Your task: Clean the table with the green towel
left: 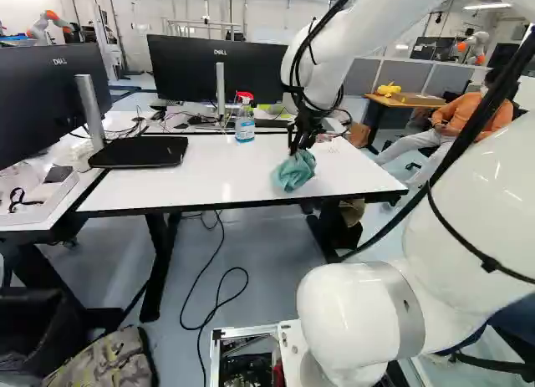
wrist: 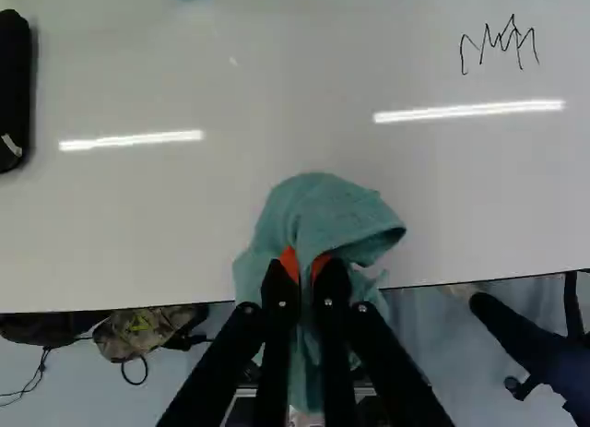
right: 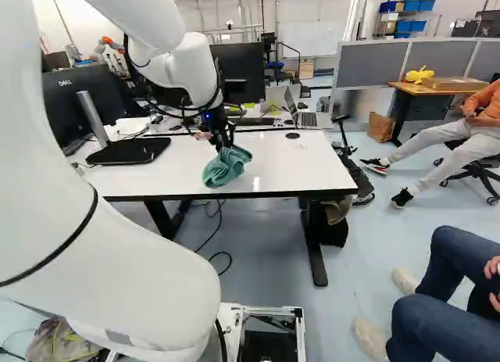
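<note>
the green towel [left: 294,171] is bunched up at the near side of the white table [left: 167,186], right of the middle in the left base view. in the wrist view its folds billow ahead of the fingers and trail down between and under them. whether its underside presses on the tabletop, i can't tell.

the arm [left: 322,61] arches up from the joint at the foot, reaches forward over the table, then drops to the towel, with the gripper [left: 295,150] pointing down. seen from the wrist, the gripper [wrist: 305,266] has its fingers nearly together, orange pads [wrist: 289,263] on either side of a fold, pinching the cloth.

out past the towel, ahead of the gripper and off to one side, a thin black zigzag [wrist: 499,44] is drawn on the white top. a spray bottle [left: 245,124] with blue liquid stands farther back, and a flat black thing [left: 139,151] lies toward the left of the left base view. a monitor [left: 180,69] rises behind the bottle; an open laptop [right: 307,118] sits at the table's far side. underneath, a black cable [left: 219,297] loops over the floor.
</note>
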